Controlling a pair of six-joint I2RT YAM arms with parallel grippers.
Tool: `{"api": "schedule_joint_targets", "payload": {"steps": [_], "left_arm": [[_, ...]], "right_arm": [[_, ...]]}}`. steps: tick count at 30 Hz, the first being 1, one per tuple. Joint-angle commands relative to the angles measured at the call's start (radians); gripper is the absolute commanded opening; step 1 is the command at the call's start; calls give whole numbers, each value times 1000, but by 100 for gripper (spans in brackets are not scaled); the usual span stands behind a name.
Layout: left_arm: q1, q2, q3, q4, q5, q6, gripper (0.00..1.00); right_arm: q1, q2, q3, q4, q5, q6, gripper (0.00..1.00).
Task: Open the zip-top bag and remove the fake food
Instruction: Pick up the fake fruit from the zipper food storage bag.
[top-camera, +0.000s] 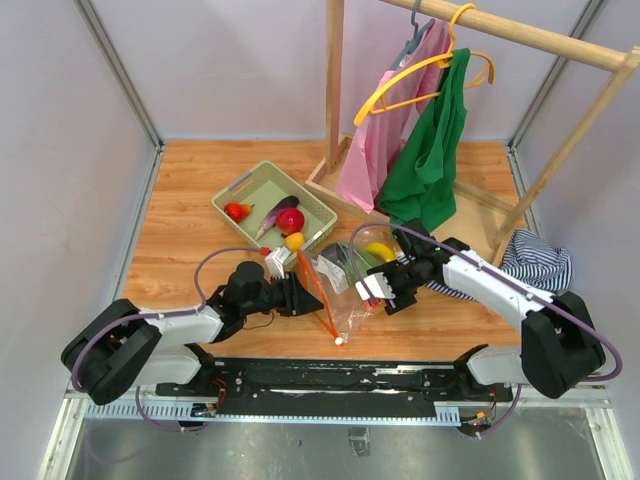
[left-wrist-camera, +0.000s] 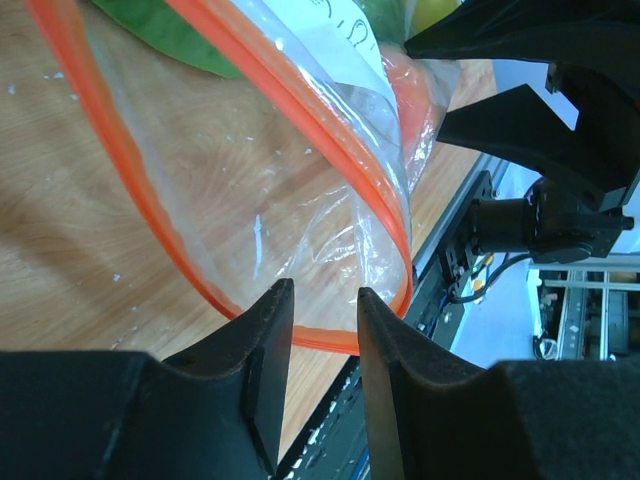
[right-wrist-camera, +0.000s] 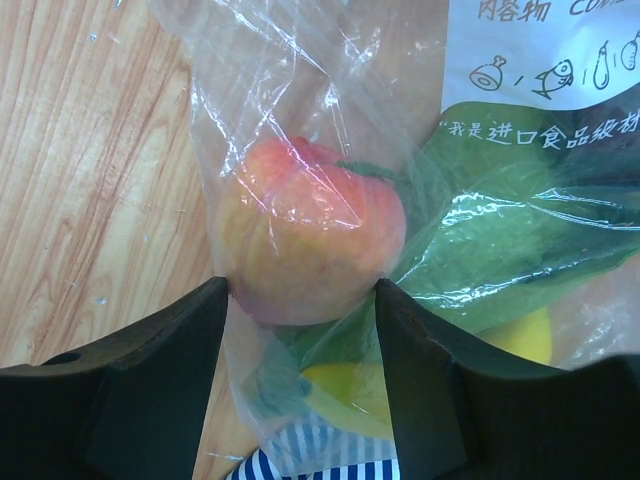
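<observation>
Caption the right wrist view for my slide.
Right gripper flanks a peach inside the zip-top bag, beside a green piece and yellow fruit.

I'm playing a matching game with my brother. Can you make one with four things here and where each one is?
1 glossy peach-coloured plastic fruit
2 purple plastic eggplant
3 green cloth shirt
4 blue-striped cloth

A in the pale green slotted plastic basket
B hanging from the wooden rail
C inside the clear crinkly plastic bag
D lying on the wooden table

Pairs: 1-C, 2-A, 3-B, 4-D
</observation>
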Motion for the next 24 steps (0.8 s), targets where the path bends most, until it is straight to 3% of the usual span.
{"api": "schedule_joint_targets", "payload": {"steps": [1, 12, 24], "left_arm": [[-28, 30, 32, 72, -12, -4, 36], [-55, 101, 37, 119, -47, -10, 37], [-96, 222, 68, 213, -33, -16, 40]], "right_arm": [[-8, 19, -14, -16, -22, 17, 59], [0, 42, -4, -18, -58, 27, 46], [62, 119, 29, 3, -58, 102, 4]]}}
